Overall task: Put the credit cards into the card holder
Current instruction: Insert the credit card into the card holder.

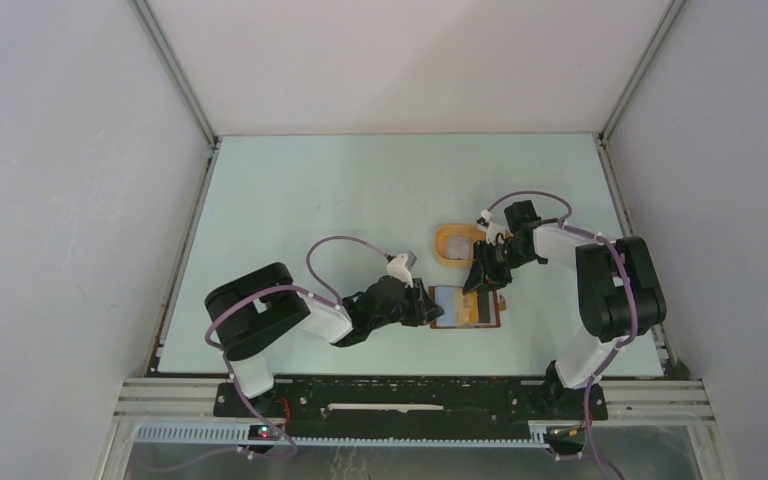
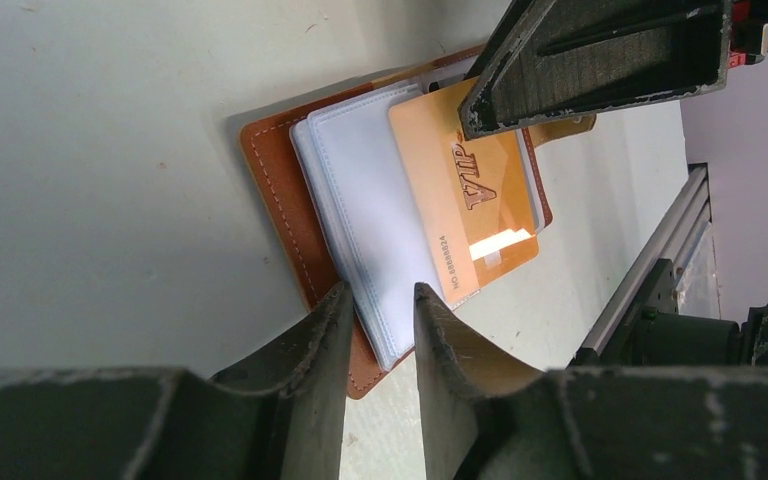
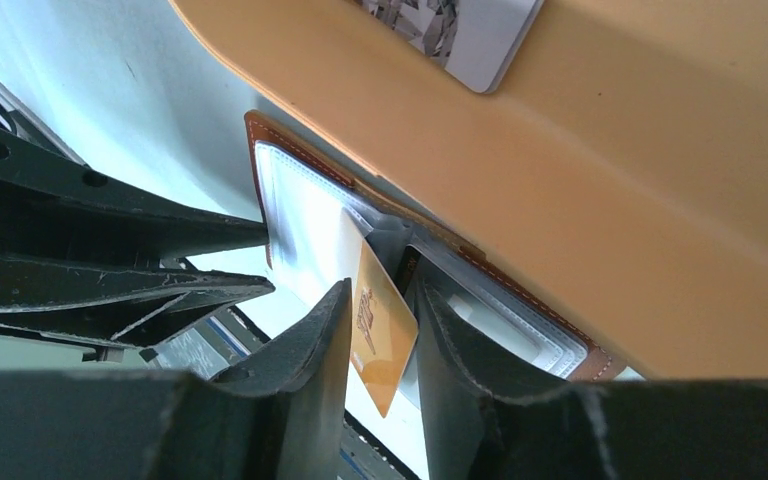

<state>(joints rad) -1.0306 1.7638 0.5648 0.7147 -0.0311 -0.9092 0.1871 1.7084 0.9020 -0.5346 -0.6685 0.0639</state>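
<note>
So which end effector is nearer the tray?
Right. The right end effector hangs by the tray's near rim; the left end effector sits at the wallet's left edge, farther off.

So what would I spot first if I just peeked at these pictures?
Probably the shiny gold VIP card on the open brown card holder in the middle of the table, showing between the fingers of the right tool. Next, the left tool at the holder's left edge, and the orange-yellow tray just behind it with a pale card inside.
</note>
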